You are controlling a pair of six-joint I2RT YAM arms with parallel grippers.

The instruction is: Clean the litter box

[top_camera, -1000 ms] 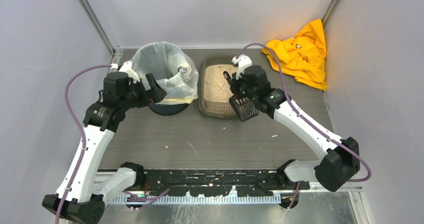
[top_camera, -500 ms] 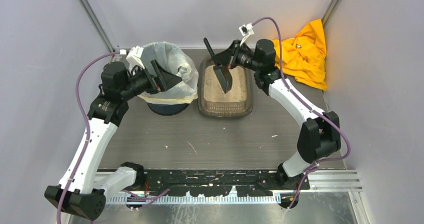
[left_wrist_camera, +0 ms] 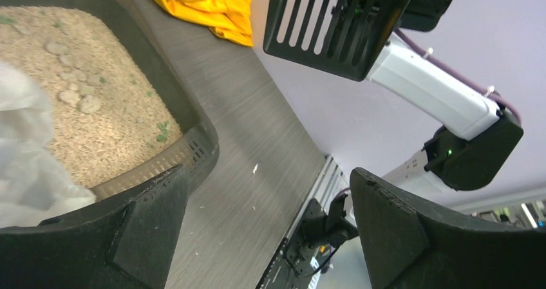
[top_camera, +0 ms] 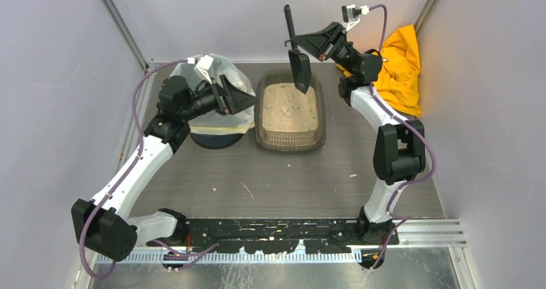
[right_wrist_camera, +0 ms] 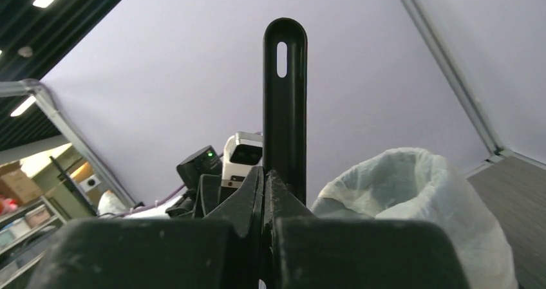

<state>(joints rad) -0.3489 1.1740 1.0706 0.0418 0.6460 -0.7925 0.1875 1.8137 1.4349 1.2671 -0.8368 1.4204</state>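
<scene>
The litter box (top_camera: 290, 145) is set on the table (top_camera: 290, 186) toward its far middle, just beside a round bin (top_camera: 212, 136) lined with a white bag (top_camera: 205, 76), which stands to its left. Pale granules with a few clumps are spread across its inside. The right tool (top_camera: 309, 43) is clamped on the handle of a black slotted scoop (top_camera: 300, 70), which is held in the air, handle up and blade hanging down. In the top view the blade is seen over the far end of the box, clear of the granules. In the right wrist view the handle is shown pinched between the 2 fingers and rising upright. The left tool (top_camera: 239, 98) is spread wide with nothing held. It is placed at the bin's right rim and pointed toward the box, with bag plastic seen just beside 1 finger (left_wrist_camera: 135, 237). A crumpled yellow cloth (top_camera: 400, 70) is found in the far right corner, well apart from the bin. A few small specks are scattered on the table.
</scene>
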